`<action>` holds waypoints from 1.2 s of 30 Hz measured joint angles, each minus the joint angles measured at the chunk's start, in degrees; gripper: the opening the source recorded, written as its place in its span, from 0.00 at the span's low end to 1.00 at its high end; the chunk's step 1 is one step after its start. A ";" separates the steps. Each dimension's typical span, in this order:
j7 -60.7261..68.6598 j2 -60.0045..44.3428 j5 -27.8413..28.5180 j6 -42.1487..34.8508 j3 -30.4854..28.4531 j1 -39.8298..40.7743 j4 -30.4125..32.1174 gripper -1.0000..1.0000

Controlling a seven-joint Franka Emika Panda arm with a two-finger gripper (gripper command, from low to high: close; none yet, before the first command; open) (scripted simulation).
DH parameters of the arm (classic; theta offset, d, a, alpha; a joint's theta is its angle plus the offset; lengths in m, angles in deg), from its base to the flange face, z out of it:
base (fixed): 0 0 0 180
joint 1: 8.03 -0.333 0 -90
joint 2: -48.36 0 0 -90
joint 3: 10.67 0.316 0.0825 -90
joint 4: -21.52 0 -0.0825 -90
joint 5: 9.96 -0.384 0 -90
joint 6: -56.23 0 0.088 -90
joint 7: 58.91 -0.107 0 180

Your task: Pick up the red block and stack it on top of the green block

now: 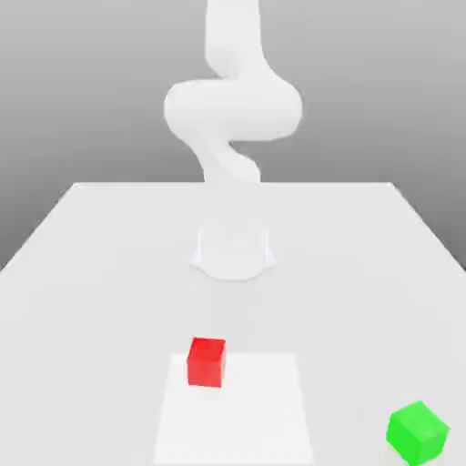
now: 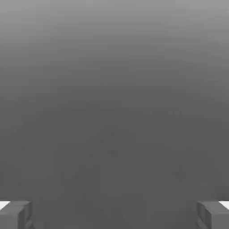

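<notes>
Arm [image 1: 233, 109]: all white, smooth, rounded tubular links with bulging joints, no markings seen. Base [image 1: 233, 250]: short white cylinder with flared foot. Fingers [image 2: 15, 214]: grey, blocky, squared ends, each with a white patch at the outer edge.

I count two blocks on one table [image 1: 91, 273]: one red block [image 1: 207, 361] and one green block [image 1: 417, 431]. I count one white arm [image 1: 232, 118]. On the hand view I count two grey fingers [image 2: 15, 214] of one pincer [image 2: 114, 214].
</notes>
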 joint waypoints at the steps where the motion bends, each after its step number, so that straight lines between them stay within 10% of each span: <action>1: -0.05 -1.95 0.05 1.37 -0.14 0.17 1.64 0.50; 17: -0.66 -35.40 0.62 24.97 -2.77 2.76 27.99 0.50; 24: 1.27 -51.51 -2.05 38.22 -1.24 4.01 28.02 0.50; 25: 1.45 -53.02 -2.30 39.52 -0.91 4.28 27.82 0.00; 36: 0.23 -46.16 -0.65 33.63 -1.40 4.21 28.80 0.00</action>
